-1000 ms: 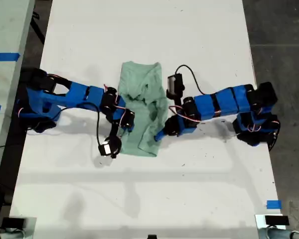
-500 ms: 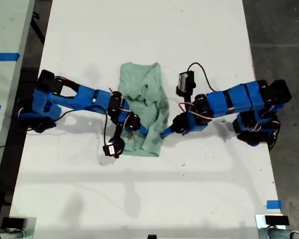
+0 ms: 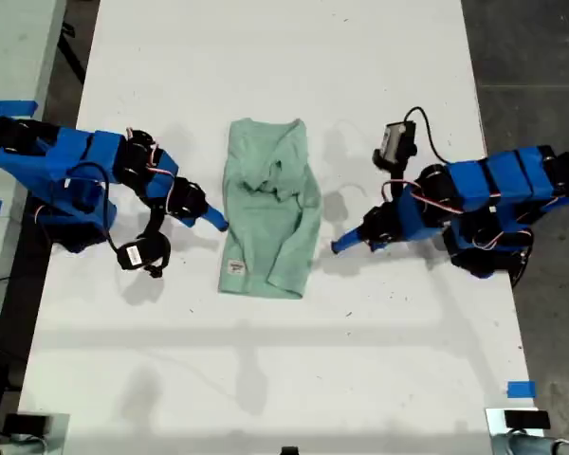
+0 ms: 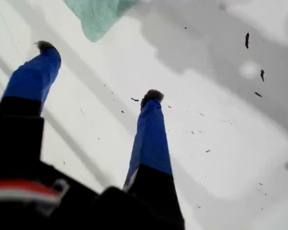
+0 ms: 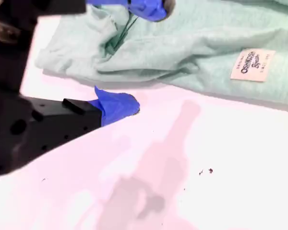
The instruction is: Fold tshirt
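Tshirt [image 3: 270, 223] lying in the middle of the white table [image 3: 266, 76], folded into a narrow strip running up and down the exterior view. Rumpled folds in the upper half, flatter cloth lower down. Small white label [image 3: 233, 268] near the bottom corner toward the exterior view's left.

My first gripper [image 3: 342, 246] just beside the shirt's edge on the exterior view's right, apart from the cloth. In the first wrist view, jaws spread wide around bare table, nothing between the two blue fingers [image 4: 151, 134]; only a corner of green cloth visible beyond the tips.

My second gripper [image 3: 218, 224] at the shirt's edge on the exterior view's left, close above the label. In the second wrist view, jaws apart with nothing clamped: one blue fingertip [image 5: 151, 8] over the rumpled cloth, the other over the table just beside the shirt's edge. Contact with the cloth impossible to tell. Label [image 5: 252, 64] readable there, flat on the fabric.

Both blue arms low over the table, one on each side of the shirt.
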Available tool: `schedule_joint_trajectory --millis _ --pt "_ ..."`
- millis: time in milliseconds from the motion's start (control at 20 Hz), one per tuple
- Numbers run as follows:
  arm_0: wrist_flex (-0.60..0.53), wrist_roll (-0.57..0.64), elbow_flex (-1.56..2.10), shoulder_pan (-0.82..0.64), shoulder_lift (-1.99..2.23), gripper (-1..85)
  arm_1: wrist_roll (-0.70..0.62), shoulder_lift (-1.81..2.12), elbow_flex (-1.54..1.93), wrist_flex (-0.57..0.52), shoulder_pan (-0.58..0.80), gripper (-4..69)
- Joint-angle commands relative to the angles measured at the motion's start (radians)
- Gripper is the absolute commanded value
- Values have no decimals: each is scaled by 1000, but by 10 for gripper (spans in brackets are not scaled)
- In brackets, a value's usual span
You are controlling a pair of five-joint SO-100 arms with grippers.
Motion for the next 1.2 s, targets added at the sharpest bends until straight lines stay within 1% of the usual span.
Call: schedule_joint_trajectory --millis 0,100,200,450,550,650,750,900,1050,1150 --pt "-6 -83 138 49 186 242 28 213 92 -17 -14 313" --pt "-12 -137 229 75 262 243 51 321 166 -2 -18 311" --pt "18 -184 276 92 299 246 69 376 219 5 -21 311" --pt "25 -206 348 100 380 245 91 402 268 -8 -29 314" --pt "23 -202 334 95 364 241 75 379 255 -34 -26 311" --pt "-5 -173 249 86 258 238 37 264 181 -75 -18 309" --pt "-35 -107 67 80 43 239 -5 52 34 -101 -11 311" --pt "-123 -12 -176 83 -256 239 -63 -278 -241 -114 -8 314" --pt "-109 -8 -382 94 -499 237 -94 -557 -485 -104 -14 313" --pt "-137 -15 -459 104 -604 227 -95 -699 -597 -94 -14 308"
